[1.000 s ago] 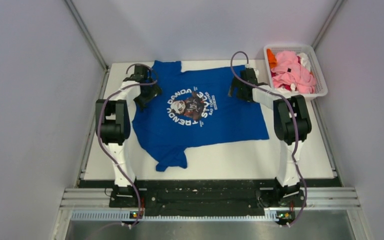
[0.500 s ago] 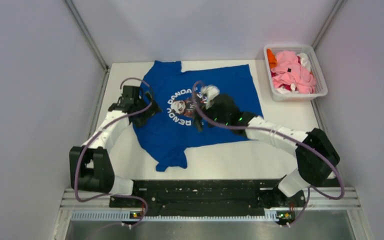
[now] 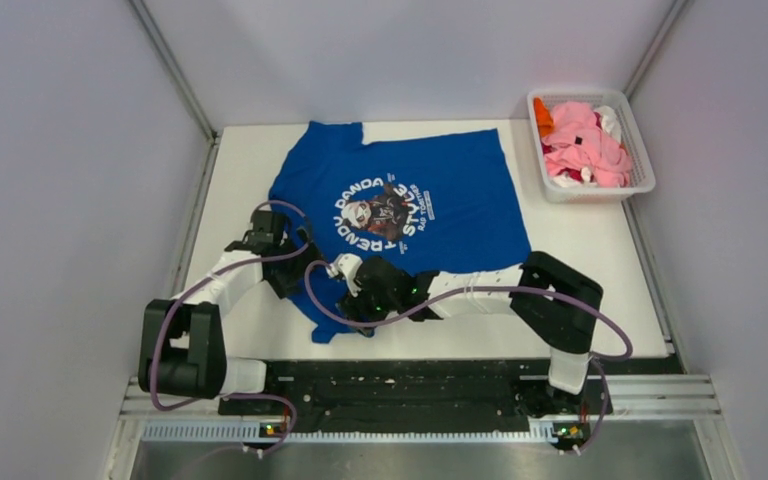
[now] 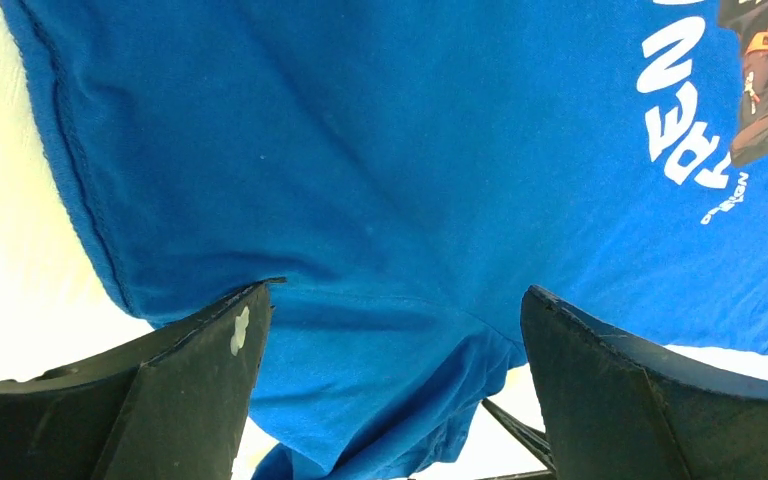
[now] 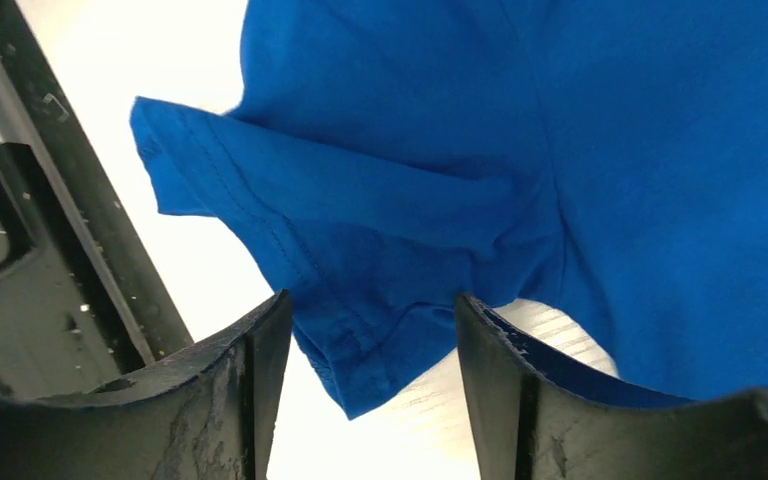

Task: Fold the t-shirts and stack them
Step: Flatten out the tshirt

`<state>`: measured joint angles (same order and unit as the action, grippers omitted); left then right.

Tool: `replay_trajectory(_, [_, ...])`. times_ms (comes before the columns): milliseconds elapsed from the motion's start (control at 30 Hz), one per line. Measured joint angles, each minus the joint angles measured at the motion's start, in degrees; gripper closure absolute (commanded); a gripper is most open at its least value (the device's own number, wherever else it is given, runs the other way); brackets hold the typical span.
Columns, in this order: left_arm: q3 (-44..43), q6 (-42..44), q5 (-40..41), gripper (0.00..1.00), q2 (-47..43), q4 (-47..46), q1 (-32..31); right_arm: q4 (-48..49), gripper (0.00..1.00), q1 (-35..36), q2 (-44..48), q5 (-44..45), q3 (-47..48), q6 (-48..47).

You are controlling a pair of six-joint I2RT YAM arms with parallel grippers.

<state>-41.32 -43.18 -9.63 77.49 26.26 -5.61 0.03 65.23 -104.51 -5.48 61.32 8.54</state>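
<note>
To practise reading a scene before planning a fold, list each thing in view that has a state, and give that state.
Blue shirt: spread flat, print up, unfolded.
Near sleeve: rumpled, hem curled.
Basket: upright, full.
Other shirts: jumbled in the basket, unfolded.
Left gripper: open, over the blue shirt's shoulder.
Right gripper: open, astride the near sleeve.
</note>
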Motion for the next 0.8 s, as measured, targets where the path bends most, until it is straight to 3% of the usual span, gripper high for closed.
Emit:
replay_trajectory(133, [0.31,-0.04,0.57,0.01,0.02,-0.59,-0.02,-0.28,0.5,0.7,-2.32,1.14,0.5,0.04])
replay_trajectory(167, [0.31,-0.02,0.85,0.01,0.04,-0.74,0.0,-0.35,0.56,0.81,-2.69,1.55,0.68,0.07])
replay_trajectory(267, [0.31,-0.07,1.84,0.01,0.5,-0.79,0.0,-0.2,0.9,1.2,-2.84,3.19,0.66,0.2])
replay_trajectory(333, [0.31,-0.2,2.86,0.01,1.36,-0.74,0.0,0.28,0.98,1.49,-2.71,5.03,0.11,1.03])
replay_trajectory(633, [-1.33,-0.44,6.69,0.01,2.69,0.92,-0.11,2.43,1.0,1.53,6.23,7.15,-7.3,4.13])
replay_trajectory(800, [-1.81,-0.42,8.85,0.01,3.3,2.01,-0.13,2.82,0.91,1.53,12.37,4.85,-11.52,6.45])
